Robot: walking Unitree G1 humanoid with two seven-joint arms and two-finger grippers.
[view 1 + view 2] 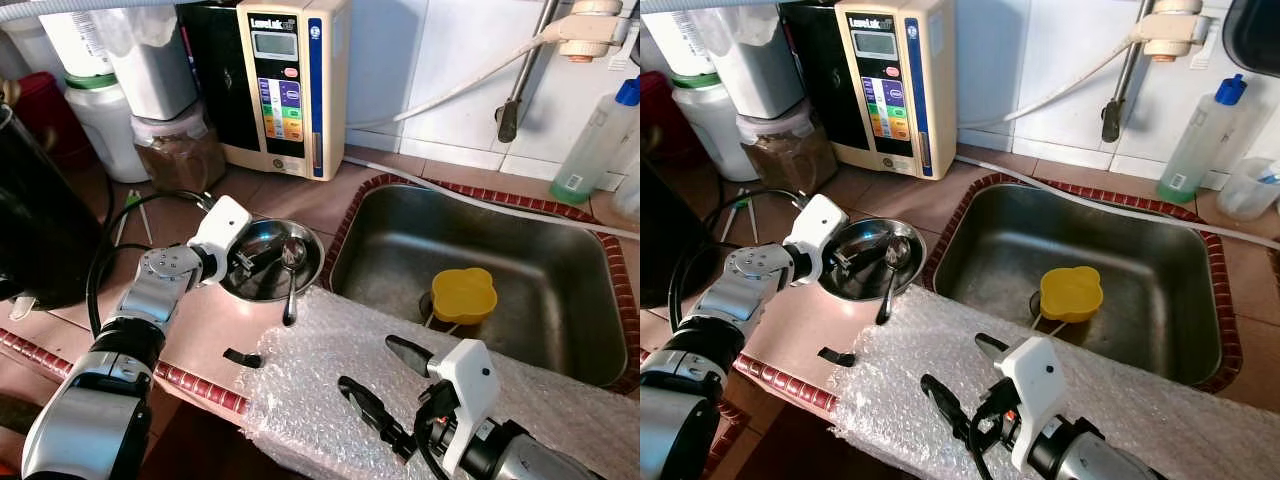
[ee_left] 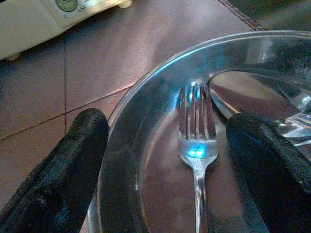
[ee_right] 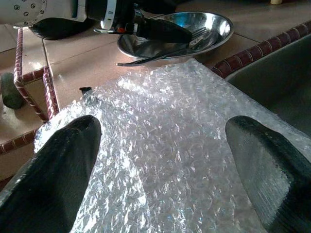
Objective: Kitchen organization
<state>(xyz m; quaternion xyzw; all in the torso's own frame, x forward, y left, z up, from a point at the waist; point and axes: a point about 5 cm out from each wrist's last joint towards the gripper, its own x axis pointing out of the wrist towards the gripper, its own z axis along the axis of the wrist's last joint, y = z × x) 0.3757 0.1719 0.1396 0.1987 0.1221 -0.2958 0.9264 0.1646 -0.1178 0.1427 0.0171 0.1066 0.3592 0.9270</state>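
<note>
So the step in hand looks like clearing the steel bowl (image 1: 272,262), which sits on the counter just left of the sink (image 1: 500,330), its rim close to the sink's tiled edge. The left gripper (image 1: 243,262) straddles the bowl's left rim: in the left wrist view one finger (image 2: 63,174) is outside the wall and the other is inside, the two apart, not yet clamped on anything. The fork (image 2: 197,145) lies between them inside the bowl, with a spoon (image 1: 291,265) alongside it, handle sticking out over the rim away from the sink wall.

The right gripper (image 1: 385,375) hovers over the bubble wrap (image 1: 330,370) spread on the counter along the sink's near edge, fingers wide apart, holding nothing.

Next move, my read: either close on the bowl rim and lift, or shift inward to pinch the fork. Thin, slick metal, so the grasp needs to be square or it slips.

Count:
- bowls: 1
- fork: 1, spoon: 1 (possibly more cutlery, glare hides the bowl floor)
- yellow cup (image 1: 463,295): 1, inside the sink
- bubble wrap sheets: 1
- small black piece (image 1: 241,357): 1, on the counter left of the sink, can't identify it
</note>
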